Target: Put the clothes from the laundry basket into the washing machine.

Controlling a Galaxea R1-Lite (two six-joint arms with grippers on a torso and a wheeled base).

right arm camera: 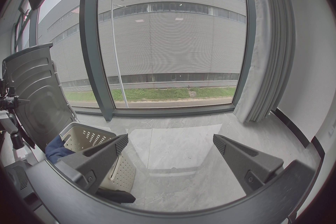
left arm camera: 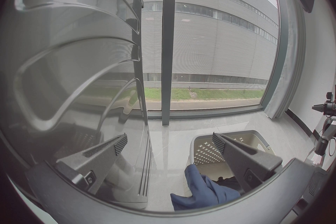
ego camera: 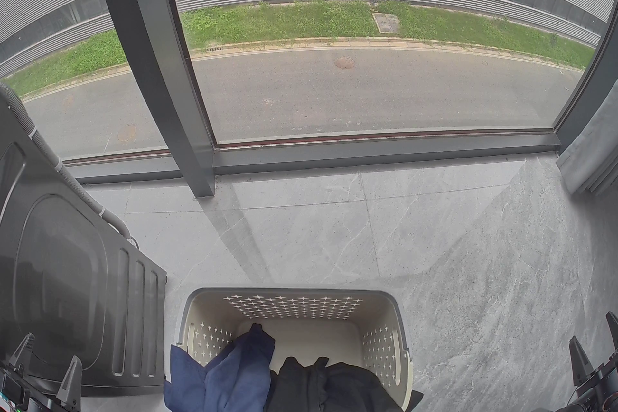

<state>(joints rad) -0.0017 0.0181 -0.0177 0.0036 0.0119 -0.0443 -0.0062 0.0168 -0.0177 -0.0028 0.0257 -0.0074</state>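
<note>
Window [ego camera: 386, 46] and grey floor [ego camera: 399, 226] are framing the scene. Washer [ego camera: 71, 291], dark, is standing at the robot's left, just beside the basket. Basket [ego camera: 293, 307], cream and perforated, is sitting on the floor between the arms. Blue garment [ego camera: 232, 371] is spilling over its washer-side rim, and a black garment [ego camera: 328, 387] is lying crumpled beside it. Left gripper [ego camera: 50, 355] and right gripper [ego camera: 592, 333] are hanging at either side, jaws apart and empty. Judged step: the first pick is pending, calling for a descent onto the cloth.
</note>
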